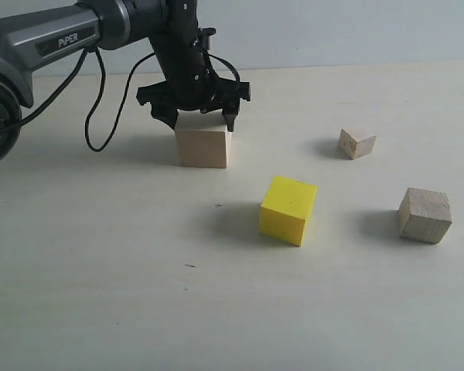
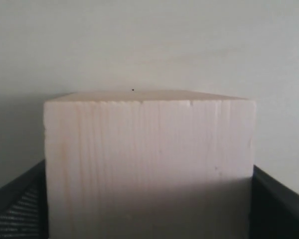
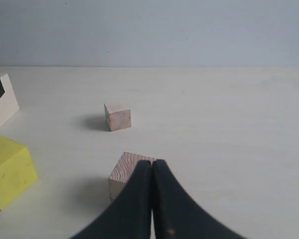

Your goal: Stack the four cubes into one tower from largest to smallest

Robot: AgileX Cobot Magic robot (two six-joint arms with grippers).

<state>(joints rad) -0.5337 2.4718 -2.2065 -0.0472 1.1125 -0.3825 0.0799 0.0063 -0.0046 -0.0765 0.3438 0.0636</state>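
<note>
left pincer [image 1: 202, 123] wide astride large pale cube [image 1: 203, 148], grip unclear | right pincer [image 3: 151, 167] closed, empty

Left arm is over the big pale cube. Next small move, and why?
Probably close the left gripper on the large pale cube. Its fingers straddle the cube's two sides and the cube sits centred in the left wrist view, but firm contact isn't clear. Squeeze before any lift.
</note>
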